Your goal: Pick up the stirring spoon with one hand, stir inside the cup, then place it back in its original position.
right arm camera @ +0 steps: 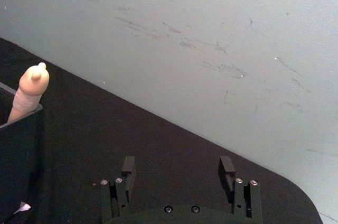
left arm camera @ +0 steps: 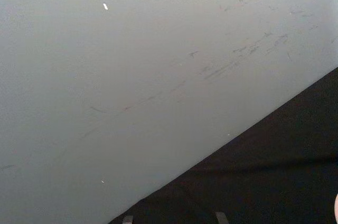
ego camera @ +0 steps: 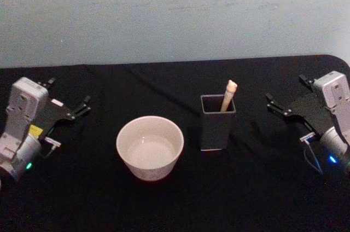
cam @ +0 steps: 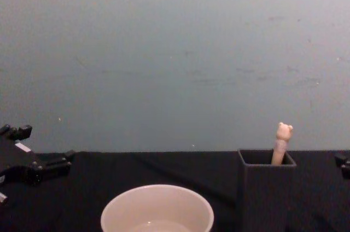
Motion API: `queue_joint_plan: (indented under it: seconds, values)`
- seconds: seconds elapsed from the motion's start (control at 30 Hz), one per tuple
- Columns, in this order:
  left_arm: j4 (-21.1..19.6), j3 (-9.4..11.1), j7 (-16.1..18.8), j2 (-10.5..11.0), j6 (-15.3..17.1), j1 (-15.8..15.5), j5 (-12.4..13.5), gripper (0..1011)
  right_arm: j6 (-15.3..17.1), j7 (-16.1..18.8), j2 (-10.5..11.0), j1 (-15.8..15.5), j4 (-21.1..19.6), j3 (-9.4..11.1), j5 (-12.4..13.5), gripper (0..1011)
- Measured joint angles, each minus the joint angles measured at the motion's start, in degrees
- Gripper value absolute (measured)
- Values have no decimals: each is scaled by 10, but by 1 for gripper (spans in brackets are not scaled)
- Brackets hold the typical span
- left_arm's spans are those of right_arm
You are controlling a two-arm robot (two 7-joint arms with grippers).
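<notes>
One slim spoon (ego camera: 229, 94), beige with a bear-head knob, leans in one tall, dark, square holder (ego camera: 217, 128) on the black cloth desk (ego camera: 164, 81). One round, smooth cream cup (ego camera: 150, 147) sits beside it. Two tools: left tool (ego camera: 70, 91) and right tool (ego camera: 285, 90), both spread wide.

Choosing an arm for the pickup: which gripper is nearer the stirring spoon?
Right. The right gripper is open just right of the stirring spoon, which stands in the holder; the left gripper is farther off, left of the cup.
</notes>
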Motion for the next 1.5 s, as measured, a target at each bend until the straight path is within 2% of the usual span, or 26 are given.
queue_joint_plan:
  seconds: [1.17,1.23,1.4,1.5]
  values:
    - [0,0,0,0,0,0,0,1001,0,0,0,0,0,0,0,1000]
    - [0,0,0,0,0,0,0,1001,0,4,-1,-3,-1,4,1,1000]
    - [0,0,0,0,0,0,0,1001,-2,24,0,-14,-18,17,16,1000]
    - [0,0,0,0,0,0,0,1001,7,53,4,-27,-43,29,46,1000]
